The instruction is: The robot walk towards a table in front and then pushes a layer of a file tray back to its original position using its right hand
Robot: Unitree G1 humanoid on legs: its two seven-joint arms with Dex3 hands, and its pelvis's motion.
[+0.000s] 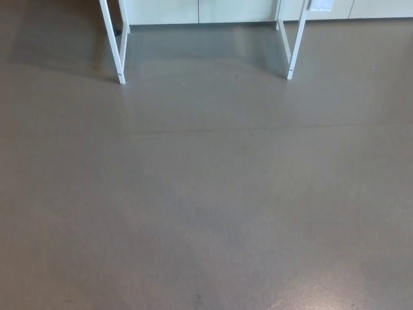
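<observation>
Nothing but floor point(206, 194) from here: a wide grey stretch, smooth and a little glossy, with a faint seam running across it. At the far end stand two pairs of white legs, the left legs point(120, 51) and the right legs point(293, 48), which I take to be the frame of the surface the robot is meant to reach. Behind them runs a pale wall or cabinet front point(200, 10).

Neither hand shows, so I cannot tell whether their fingers are apart or together. The file tray is not visible either; the top of the surface lies above the edge of the view, and I would guess the tray sits up there.

So this looks like the walking step, with the approach barely under way. The legs are well off across open floor, and nothing lies in the path. Next it needs to go straight ahead, aiming between the two pairs of legs, until the tray comes into sight. Only then can the right hand be raised to push the layer in.
</observation>
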